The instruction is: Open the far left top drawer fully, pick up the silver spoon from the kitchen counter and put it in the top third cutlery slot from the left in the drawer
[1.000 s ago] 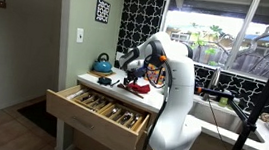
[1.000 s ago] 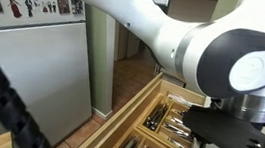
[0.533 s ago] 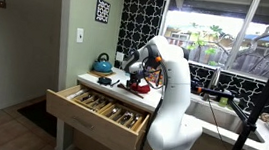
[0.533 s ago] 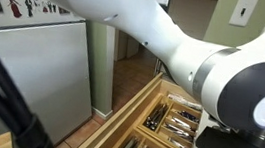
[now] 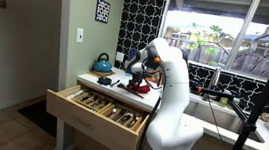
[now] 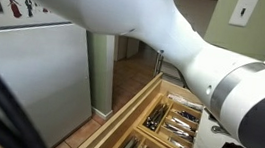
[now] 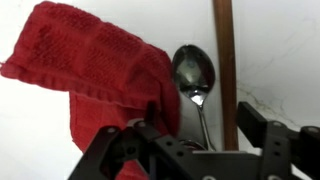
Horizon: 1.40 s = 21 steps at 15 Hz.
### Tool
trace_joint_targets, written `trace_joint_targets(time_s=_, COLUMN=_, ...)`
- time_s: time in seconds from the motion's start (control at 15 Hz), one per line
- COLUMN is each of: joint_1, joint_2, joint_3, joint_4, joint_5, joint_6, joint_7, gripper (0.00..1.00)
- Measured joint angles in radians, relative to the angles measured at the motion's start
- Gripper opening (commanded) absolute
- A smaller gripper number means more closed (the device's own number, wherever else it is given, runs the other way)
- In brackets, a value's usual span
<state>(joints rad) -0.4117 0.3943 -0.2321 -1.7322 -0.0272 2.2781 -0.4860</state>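
The far left top drawer [image 5: 99, 109] stands pulled out, its narrow slots full of cutlery; it also shows in an exterior view [image 6: 170, 124]. The silver spoon [image 7: 193, 70] lies on the white kitchen counter [image 7: 280, 50], bowl away from me, beside a red cloth [image 7: 95, 60]. My gripper [image 7: 205, 125] is open just above the spoon, its handle running between the two fingers. In an exterior view my gripper [image 5: 132, 73] hangs low over the counter [image 5: 94, 80].
A brown wooden stick [image 7: 225, 55] lies right beside the spoon. A teal kettle [image 5: 103, 63] stands at the counter's back. The red cloth [image 5: 139, 86] lies near the gripper. My white arm [image 6: 176, 49] fills much of an exterior view. A grey appliance [image 6: 32, 73] stands by the drawer.
The arm has shifted a little over the counter, and its large joint has moved partly out of frame in one exterior view. The drawer stays open.
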Motion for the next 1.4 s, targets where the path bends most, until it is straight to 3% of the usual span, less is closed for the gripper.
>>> trace_joint_targets(time_s=0.07, joint_1=-0.005, joint_2=0.007, joint_3=0.003, joint_4=0.006, joint_5=0.007, joint_6=0.005, joint_7=-0.009, gripper=0.47)
trace_joint_targets(time_s=0.2, joint_1=-0.014, joint_2=0.019, joint_3=0.008, joint_4=0.018, joint_5=0.021, joint_6=0.015, joint_7=-0.027, gripper=0.52)
trace_joint_targets(time_s=0.4, joint_1=-0.029, joint_2=0.031, joint_3=0.020, joint_4=0.034, joint_5=0.038, joint_6=0.017, joint_7=-0.047, gripper=0.74)
trace_joint_targets(time_s=0.53, joint_1=-0.035, joint_2=0.032, joint_3=0.026, joint_4=0.040, joint_5=0.046, joint_6=0.017, joint_7=-0.055, gripper=0.80)
trace_joint_targets(time_s=0.6, joint_1=-0.036, joint_2=0.032, joint_3=0.028, joint_4=0.044, joint_5=0.049, joint_6=0.019, joint_7=-0.060, gripper=0.80)
trace_joint_targets(time_s=0.8, joint_1=-0.038, joint_2=0.030, joint_3=0.032, joint_4=0.053, joint_5=0.057, joint_6=0.044, joint_7=-0.073, gripper=0.61)
trace_joint_targets(time_s=0.93, joint_1=-0.043, joint_2=0.027, joint_3=0.043, joint_4=0.057, joint_5=0.076, joint_6=0.053, joint_7=-0.097, gripper=0.61)
trace_joint_targets(time_s=1.0, joint_1=-0.045, joint_2=0.026, joint_3=0.050, joint_4=0.059, joint_5=0.085, joint_6=0.053, joint_7=-0.109, gripper=0.55)
trace_joint_targets(time_s=1.07, joint_1=-0.047, joint_2=0.027, joint_3=0.056, joint_4=0.060, joint_5=0.096, joint_6=0.053, joint_7=-0.120, gripper=0.59)
trace_joint_targets(time_s=1.4, joint_1=-0.049, joint_2=0.039, joint_3=0.080, joint_4=0.060, joint_5=0.129, joint_6=0.048, joint_7=-0.164, gripper=0.57)
